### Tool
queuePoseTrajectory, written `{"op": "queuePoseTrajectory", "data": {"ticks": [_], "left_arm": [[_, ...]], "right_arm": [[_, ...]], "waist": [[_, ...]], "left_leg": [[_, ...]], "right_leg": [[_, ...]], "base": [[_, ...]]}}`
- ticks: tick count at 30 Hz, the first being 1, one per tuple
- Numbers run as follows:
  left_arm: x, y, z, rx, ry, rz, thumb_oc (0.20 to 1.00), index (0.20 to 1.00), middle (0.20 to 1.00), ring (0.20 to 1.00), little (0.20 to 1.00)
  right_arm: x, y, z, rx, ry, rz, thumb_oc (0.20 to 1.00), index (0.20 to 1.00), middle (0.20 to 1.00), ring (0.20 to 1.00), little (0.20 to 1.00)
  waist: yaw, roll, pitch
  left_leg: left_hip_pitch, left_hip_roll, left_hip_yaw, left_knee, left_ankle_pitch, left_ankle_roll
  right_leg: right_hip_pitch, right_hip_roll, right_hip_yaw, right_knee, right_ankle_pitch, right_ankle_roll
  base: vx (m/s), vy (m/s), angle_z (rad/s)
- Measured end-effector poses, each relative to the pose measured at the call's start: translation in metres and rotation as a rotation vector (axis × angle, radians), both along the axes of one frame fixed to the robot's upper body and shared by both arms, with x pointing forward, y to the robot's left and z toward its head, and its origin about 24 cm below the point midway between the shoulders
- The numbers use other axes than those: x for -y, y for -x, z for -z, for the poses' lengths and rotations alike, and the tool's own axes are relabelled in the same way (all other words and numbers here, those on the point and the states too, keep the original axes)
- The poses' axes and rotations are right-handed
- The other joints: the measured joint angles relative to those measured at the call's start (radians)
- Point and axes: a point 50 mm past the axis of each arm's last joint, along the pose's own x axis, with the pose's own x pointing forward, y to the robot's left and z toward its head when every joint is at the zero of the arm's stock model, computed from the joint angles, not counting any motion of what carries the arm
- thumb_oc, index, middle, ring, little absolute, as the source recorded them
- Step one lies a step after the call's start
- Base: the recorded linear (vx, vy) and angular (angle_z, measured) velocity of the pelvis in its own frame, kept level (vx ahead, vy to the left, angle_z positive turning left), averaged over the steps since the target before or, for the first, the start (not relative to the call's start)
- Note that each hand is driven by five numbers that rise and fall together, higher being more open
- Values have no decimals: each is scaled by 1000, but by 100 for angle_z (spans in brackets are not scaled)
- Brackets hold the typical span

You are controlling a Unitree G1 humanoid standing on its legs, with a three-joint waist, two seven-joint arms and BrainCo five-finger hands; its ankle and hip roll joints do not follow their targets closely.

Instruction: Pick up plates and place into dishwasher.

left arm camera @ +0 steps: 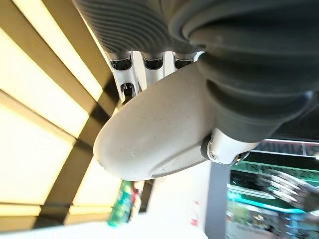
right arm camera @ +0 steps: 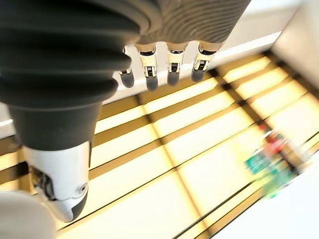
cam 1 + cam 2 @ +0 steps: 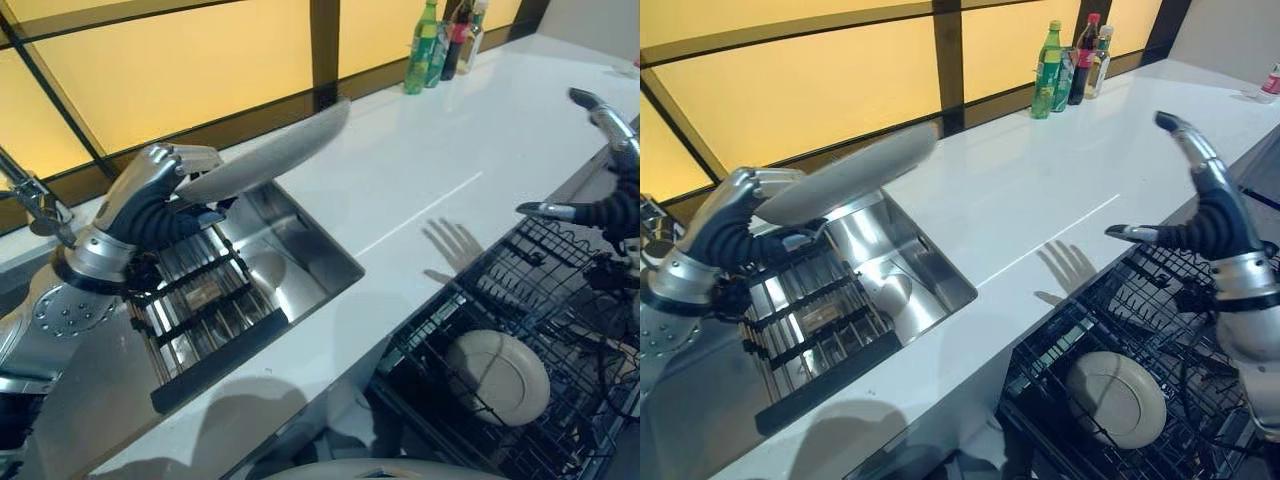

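Plate (image 3: 270,155): pale speckled, tilted, above sink (image 3: 300,255); left hand (image 3: 160,195) fingers clasp its edge. Right hand (image 3: 1205,215): fingers spread, empty, over dishwasher rack (image 3: 1120,330) holding second plate (image 3: 1118,398).

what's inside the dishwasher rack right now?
One pale plate lies in the black wire dishwasher rack, near its front. The right hand hovers open above the rack's far side, and the arm hides part of that end.
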Motion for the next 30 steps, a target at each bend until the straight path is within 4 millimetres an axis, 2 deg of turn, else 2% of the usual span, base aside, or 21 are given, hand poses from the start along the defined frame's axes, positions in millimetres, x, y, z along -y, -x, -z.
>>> {"op": "queuePoseTrajectory", "data": {"ticks": [2, 4, 8, 10, 13, 14, 19, 25, 30], "left_arm": [[9, -4, -3, -11, -10, 47, 200, 200, 200, 200, 200], [16, -7, -6, -10, -26, 80, 200, 200, 200, 200, 200], [32, -12, 3, -61, -20, 160, 200, 200, 200, 200, 200], [43, -14, 7, -87, -44, 216, 200, 200, 200, 200, 200], [59, -13, 18, -153, -114, 299, 200, 200, 200, 200, 200], [63, -14, 21, -172, -134, 317, 200, 200, 200, 200, 200], [64, -15, 8, -194, -182, 346, 200, 200, 200, 200, 200], [63, -11, 6, -211, -224, 357, 200, 200, 200, 200, 200], [63, -11, 5, -211, -224, 357, 200, 200, 200, 200, 200]], "right_arm": [[-14, -7, 0, -26, 24, -82, 1000, 1000, 1000, 1000, 1000], [-32, -11, 1, -55, 62, -189, 1000, 1000, 1000, 1000, 1000], [-50, -16, 4, -108, 126, -302, 1000, 1000, 1000, 1000, 1000], [-60, -19, 2, -111, 139, -352, 1000, 1000, 1000, 1000, 1000], [-71, -22, -4, -108, 156, -408, 1000, 1000, 1000, 1000, 1000], [-74, -25, -5, -110, 152, -426, 1000, 1000, 1000, 1000, 1000], [-75, -26, -9, -127, 140, -458, 1000, 1000, 1000, 1000, 1000], [-79, -26, -6, -145, 154, -478, 1000, 1000, 1000, 1000, 1000], [-80, -27, -5, -175, 171, -491, 1000, 1000, 1000, 1000, 1000]], "waist": [[15, -1, 2], [26, -16, -2], [23, -9, -8], [20, -6, -7], [26, -4, -10], [24, -4, -10], [24, -12, -16], [48, -17, -27], [50, -22, -30]], "left_leg": [[-17, -2, -6, 31, -10, 1], [-31, -13, -15, 49, -15, 1], [-74, -15, -114, 64, -2, 1], [-91, -16, -148, 63, 7, 13], [-103, -24, -182, 64, 17, 1], [-103, -24, -182, 64, 27, -14], [-100, -42, -180, 58, 36, -17], [-82, -43, -172, 36, 37, -16], [-83, -45, -171, 29, 37, -16]], "right_leg": [[-26, -8, 1, 57, -10, -2], [-24, -9, 18, 55, -51, -7], [-1, 59, 76, 16, -73, -38], [8, 87, 98, 13, -76, -49], [23, 97, 98, 0, -80, -57], [31, 97, 95, -9, -79, -58], [93, 95, 100, -85, -78, -55], [132, 98, 101, -130, -75, -59], [137, 96, 101, -146, -70, -59]], "base": [[29, 1, 8], [68, -94, 16], [34, -106, 62], [-18, -116, 58], [-9, -114, 47], [-13, -125, 45], [-15, -113, 44], [-28, -64, 11], [0, 0, 0]]}}
